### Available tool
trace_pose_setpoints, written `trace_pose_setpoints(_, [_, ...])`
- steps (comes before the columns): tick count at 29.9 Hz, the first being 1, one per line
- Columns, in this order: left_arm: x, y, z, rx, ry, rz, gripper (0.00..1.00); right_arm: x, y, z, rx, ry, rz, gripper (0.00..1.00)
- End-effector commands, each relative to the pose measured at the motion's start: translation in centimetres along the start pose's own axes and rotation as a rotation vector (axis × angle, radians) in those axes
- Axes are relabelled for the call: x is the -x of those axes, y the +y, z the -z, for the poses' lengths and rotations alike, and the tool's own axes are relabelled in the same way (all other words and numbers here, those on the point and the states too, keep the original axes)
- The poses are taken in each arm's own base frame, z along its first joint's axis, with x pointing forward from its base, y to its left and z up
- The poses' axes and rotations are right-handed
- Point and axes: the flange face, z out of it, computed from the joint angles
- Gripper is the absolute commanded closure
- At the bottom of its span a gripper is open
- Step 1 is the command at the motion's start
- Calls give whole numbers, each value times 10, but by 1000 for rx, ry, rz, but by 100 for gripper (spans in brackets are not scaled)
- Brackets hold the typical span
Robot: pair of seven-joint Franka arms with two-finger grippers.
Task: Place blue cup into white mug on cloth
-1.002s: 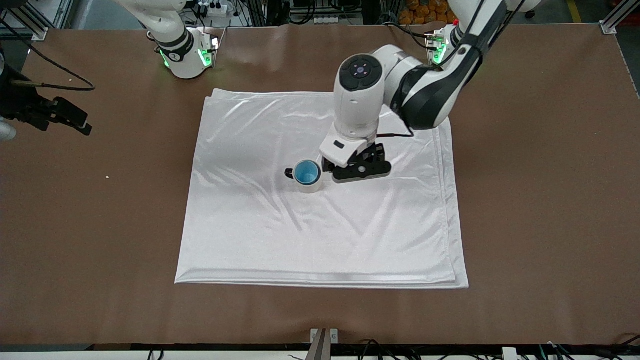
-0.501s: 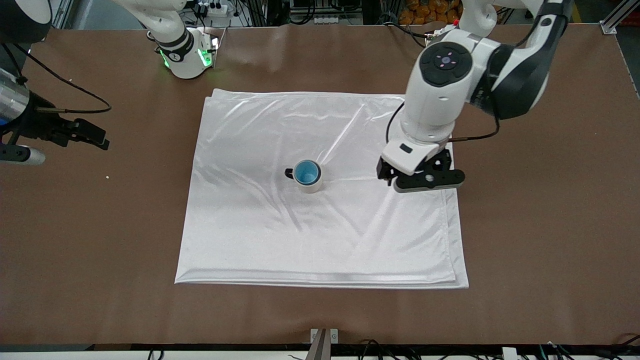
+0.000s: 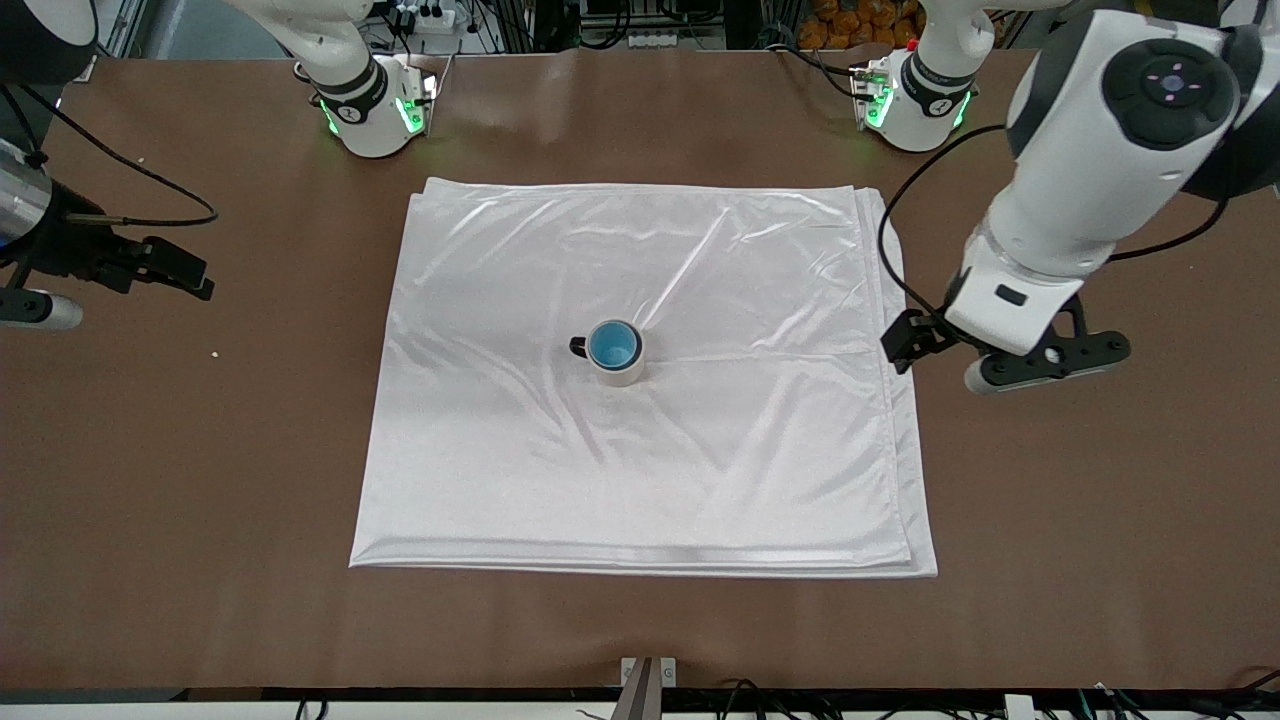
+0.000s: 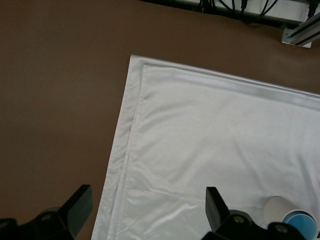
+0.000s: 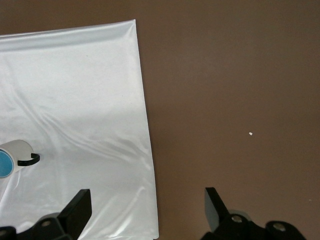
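The blue cup (image 3: pixel 612 346) sits inside the white mug (image 3: pixel 622 374), which stands upright near the middle of the cloth (image 3: pixel 700 450). The mug's dark handle points toward the right arm's end. My left gripper (image 3: pixel 1040 365) is open and empty, up in the air over the cloth's edge at the left arm's end. Its wrist view shows the cloth (image 4: pixel 210 130), mug (image 4: pixel 276 206) and cup (image 4: pixel 301 221). My right gripper (image 3: pixel 180 270) is open and empty, waiting over bare table at the right arm's end. Its wrist view shows the mug (image 5: pixel 15 149) and cup (image 5: pixel 3 165).
The brown table (image 3: pixel 1100 500) lies bare around the cloth. A small white speck (image 3: pixel 214 353) lies on it toward the right arm's end and shows in the right wrist view (image 5: pixel 250 133). A metal bracket (image 3: pixel 648 670) sits at the table's front edge.
My left gripper has drawn away from the mug, rising and moving toward the left arm's end of the table. The blue cup stays in the mug. The right gripper has shifted slightly.
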Motion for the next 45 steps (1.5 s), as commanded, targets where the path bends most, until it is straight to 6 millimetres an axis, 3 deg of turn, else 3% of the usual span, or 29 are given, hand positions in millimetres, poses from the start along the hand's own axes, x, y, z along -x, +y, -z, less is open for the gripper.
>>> trace_pose_setpoints(1, [-2, -30, 14, 21, -11, -40, 0, -3, -2, 2, -4, 2, -14, 0])
trace_pose_setpoints(15, [-2, -76, 25, 0, -82, -42, 0, -6, 13, 3, 14, 7, -31, 0])
trace_pose_setpoints(25, [-14, -112, 19, 19, -105, -100, 0, -11, 25, -6, 23, -8, -59, 0])
trace_pose_setpoints(30, [-19, -134, 19, 34, -108, -141, 0, -12, 23, -6, 23, -5, -56, 0])
trace_pose_setpoints(36, [-16, -142, 23, 27, -104, -145, 0, -11, 18, -6, 25, -3, -47, 0])
trace_pose_setpoints(45, [-23, -171, 34, 2, -77, -129, 0, -13, 23, -6, 28, 2, -56, 0])
